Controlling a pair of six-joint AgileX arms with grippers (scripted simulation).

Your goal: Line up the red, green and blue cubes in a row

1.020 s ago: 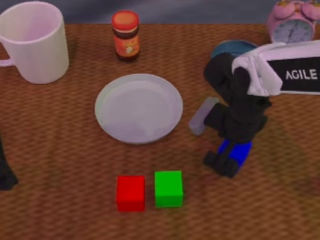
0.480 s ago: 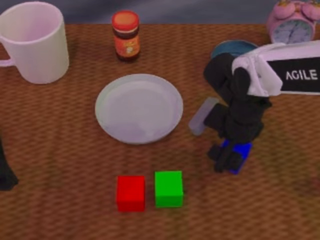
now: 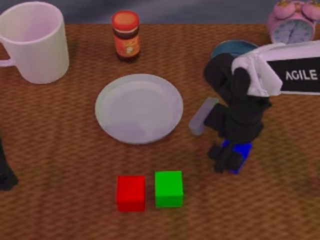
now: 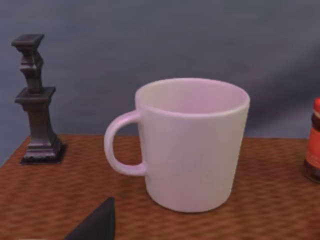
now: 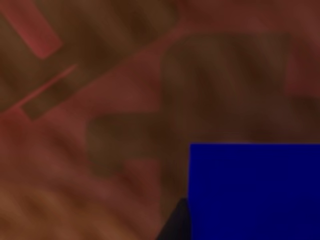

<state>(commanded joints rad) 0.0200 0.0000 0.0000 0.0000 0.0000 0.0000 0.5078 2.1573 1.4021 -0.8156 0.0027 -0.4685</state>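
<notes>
The red cube (image 3: pixel 130 192) and the green cube (image 3: pixel 168 188) sit side by side near the table's front edge, almost touching. To their right and a little farther back is the blue cube (image 3: pixel 241 150), mostly hidden under my right gripper (image 3: pixel 231 157), which is shut on it. The right wrist view shows the blue cube (image 5: pixel 255 190) close up with one dark fingertip (image 5: pixel 177 222) against its side. My left gripper (image 3: pixel 5 175) is parked at the table's left edge, open, holding nothing.
A white plate (image 3: pixel 139 108) lies behind the red and green cubes. A white mug (image 3: pixel 35 42), a red-capped jar (image 3: pixel 125 36), a blue-grey bowl (image 3: pixel 232 49) and a pink clock (image 3: pixel 292 22) stand along the back. A grey block (image 3: pixel 201 116) is part of the right arm.
A second ago the right gripper's fingers stood wider around the blue cube; they have closed onto it. Nothing has moved in the last half second.
</notes>
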